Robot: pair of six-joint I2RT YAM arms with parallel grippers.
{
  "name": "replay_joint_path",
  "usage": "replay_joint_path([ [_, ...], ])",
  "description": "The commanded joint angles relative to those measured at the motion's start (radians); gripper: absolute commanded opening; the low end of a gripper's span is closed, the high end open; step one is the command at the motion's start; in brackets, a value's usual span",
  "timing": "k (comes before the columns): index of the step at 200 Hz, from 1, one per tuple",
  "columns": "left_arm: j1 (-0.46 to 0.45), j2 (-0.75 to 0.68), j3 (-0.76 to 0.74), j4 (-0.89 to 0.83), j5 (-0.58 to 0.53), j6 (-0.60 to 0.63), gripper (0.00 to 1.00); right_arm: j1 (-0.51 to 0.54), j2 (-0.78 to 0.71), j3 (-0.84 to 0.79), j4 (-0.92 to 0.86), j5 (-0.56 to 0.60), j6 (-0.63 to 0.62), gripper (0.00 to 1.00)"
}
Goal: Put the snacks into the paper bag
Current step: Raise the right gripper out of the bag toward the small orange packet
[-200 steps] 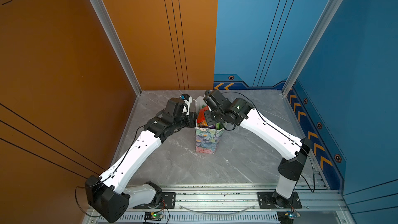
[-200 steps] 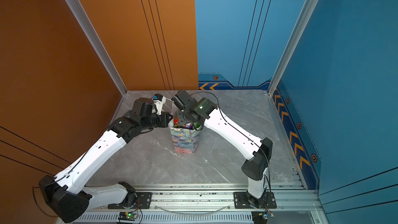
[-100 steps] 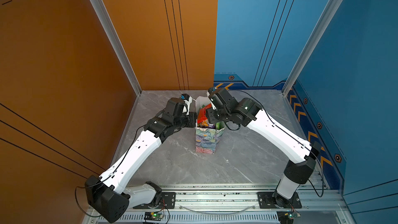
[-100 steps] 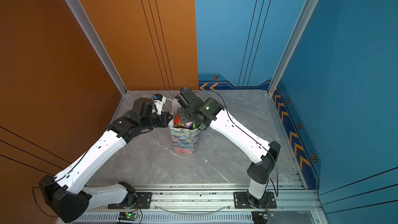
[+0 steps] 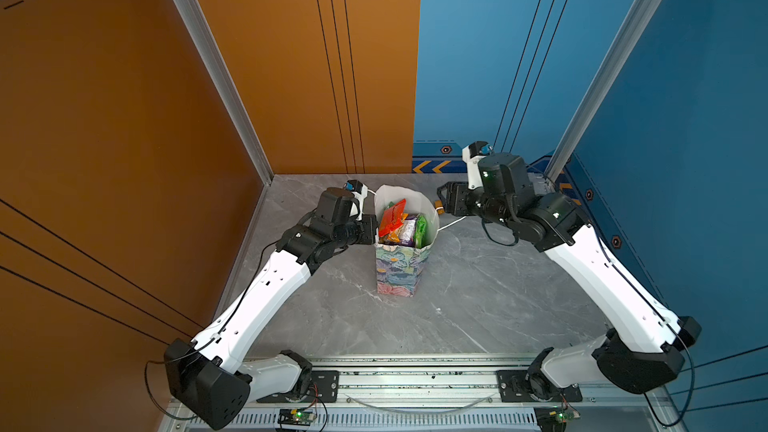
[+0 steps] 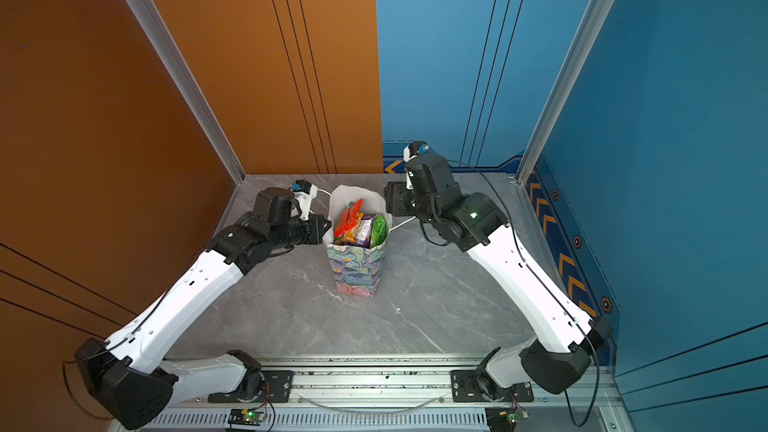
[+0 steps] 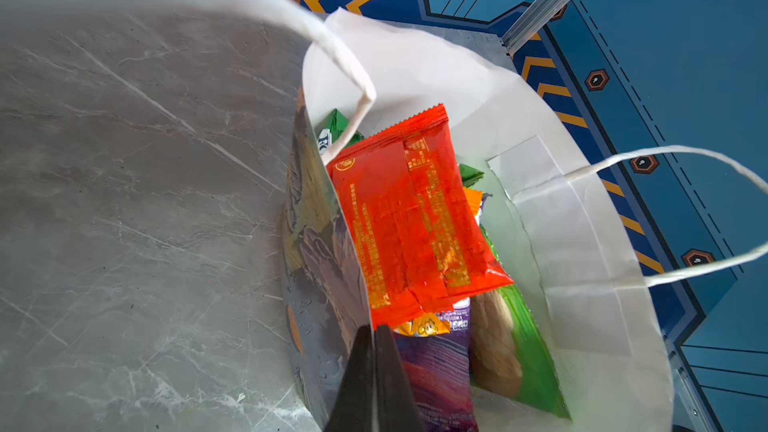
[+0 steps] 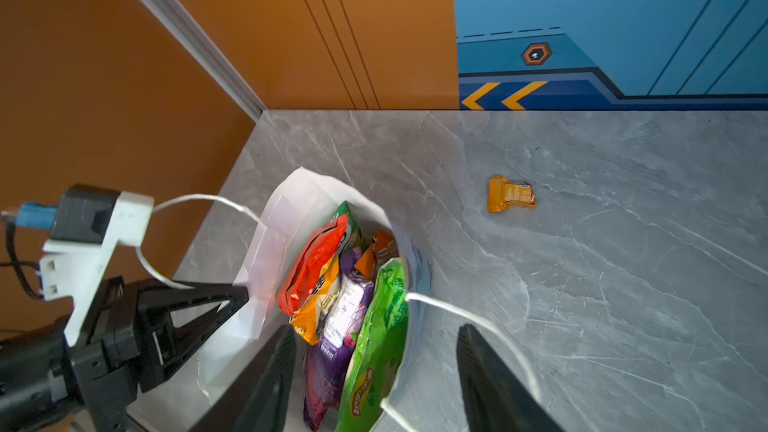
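Observation:
The floral paper bag [image 5: 397, 272] [image 6: 353, 272] stands upright mid-table, its white inside [image 7: 582, 243] showing. Several snacks stand in it: a red packet [image 5: 392, 216] [image 7: 411, 218] [image 8: 311, 272] on top, a purple one [image 8: 340, 326] and a green one [image 5: 420, 231] [image 8: 374, 351]. My left gripper [image 5: 371, 229] [image 6: 326, 228] [image 7: 375, 328] is shut on the bag's left wall at the rim. The right gripper [image 5: 442, 201] [image 6: 388, 201] [image 8: 376, 329] hangs open just right of the bag's mouth, holding nothing. A small orange packet [image 8: 510, 194] lies on the table behind the bag.
White cord handles [image 7: 353, 76] [image 8: 478, 322] loop out from the bag's rim on both sides. Orange wall panels [image 5: 291, 76] close the left and the back's left half, blue ones [image 5: 685, 160] the back's right half and the right. The arms' mounting rail [image 5: 415, 380] runs along the front edge.
My right gripper has drawn back from over the bag's mouth toward the right, and its jaws have spread wider. The left gripper has stayed on the bag's rim.

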Motion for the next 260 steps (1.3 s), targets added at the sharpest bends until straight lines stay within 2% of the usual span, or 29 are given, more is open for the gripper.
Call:
replay_joint_path([
  [1,0.012,-0.005,0.005,0.063,0.012,0.0,0.0,-0.083,-0.068,-0.065,0.058,-0.04,0.036,0.67],
  [58,0.012,-0.004,0.004,0.063,0.008,0.003,0.0,-0.37,-0.119,-0.192,0.092,-0.123,0.063,0.69],
  [109,0.013,-0.012,0.004,0.063,0.007,0.003,0.0,-0.523,-0.027,-0.245,0.129,-0.177,0.079,0.7],
  [171,0.013,-0.016,0.003,0.063,0.012,-0.001,0.0,-0.544,0.172,-0.254,0.2,-0.155,0.09,0.72],
  [188,0.012,-0.017,0.004,0.063,0.014,-0.003,0.0,-0.537,0.236,-0.243,0.21,-0.167,0.086,0.75],
  [220,0.011,-0.024,0.005,0.063,0.015,-0.004,0.0,-0.502,0.368,-0.167,0.178,-0.141,0.059,0.81],
  [260,0.01,-0.021,0.003,0.063,0.011,-0.001,0.0,-0.471,0.517,-0.081,0.17,-0.159,0.041,0.81],
])
